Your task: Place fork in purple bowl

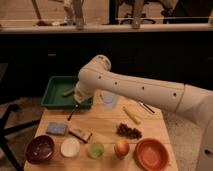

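My gripper (77, 101) is at the end of the white arm, high over the front right corner of the green tray (56, 95). A slim dark utensil, probably the fork (73, 112), slants down from the gripper in the air above the table's back left part. It is held in the gripper. The purple bowl (40, 148) stands empty at the table's front left corner, well below and left of the gripper.
Along the front stand a white bowl (70, 147), a green cup (96, 149), an apple (121, 148) and an orange-red bowl (151, 153). A blue sponge (57, 128), a brown bar (80, 134), grapes (129, 131), a yellow item (132, 115), a clear cup (109, 100) and a black-handled utensil (146, 106) lie mid-table.
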`<action>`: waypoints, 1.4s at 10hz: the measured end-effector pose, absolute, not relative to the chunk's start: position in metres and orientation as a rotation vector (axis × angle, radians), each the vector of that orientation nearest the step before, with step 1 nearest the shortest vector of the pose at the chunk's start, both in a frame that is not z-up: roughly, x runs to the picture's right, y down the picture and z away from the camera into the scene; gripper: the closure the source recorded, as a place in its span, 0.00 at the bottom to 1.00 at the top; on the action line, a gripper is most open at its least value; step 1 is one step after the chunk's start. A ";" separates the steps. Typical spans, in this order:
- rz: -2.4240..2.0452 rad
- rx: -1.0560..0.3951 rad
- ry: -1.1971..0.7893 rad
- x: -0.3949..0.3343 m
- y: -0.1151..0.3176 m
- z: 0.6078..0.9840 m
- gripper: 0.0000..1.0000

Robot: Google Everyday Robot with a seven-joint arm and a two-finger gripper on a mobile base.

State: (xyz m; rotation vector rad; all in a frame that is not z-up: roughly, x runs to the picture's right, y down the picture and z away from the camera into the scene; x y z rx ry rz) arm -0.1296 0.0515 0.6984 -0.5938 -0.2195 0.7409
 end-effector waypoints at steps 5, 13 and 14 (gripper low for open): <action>0.543 -0.650 -0.299 -0.161 0.077 0.645 1.00; 0.523 -0.657 -0.306 -0.163 0.080 0.641 1.00; 0.505 -0.658 -0.316 -0.167 0.080 0.637 1.00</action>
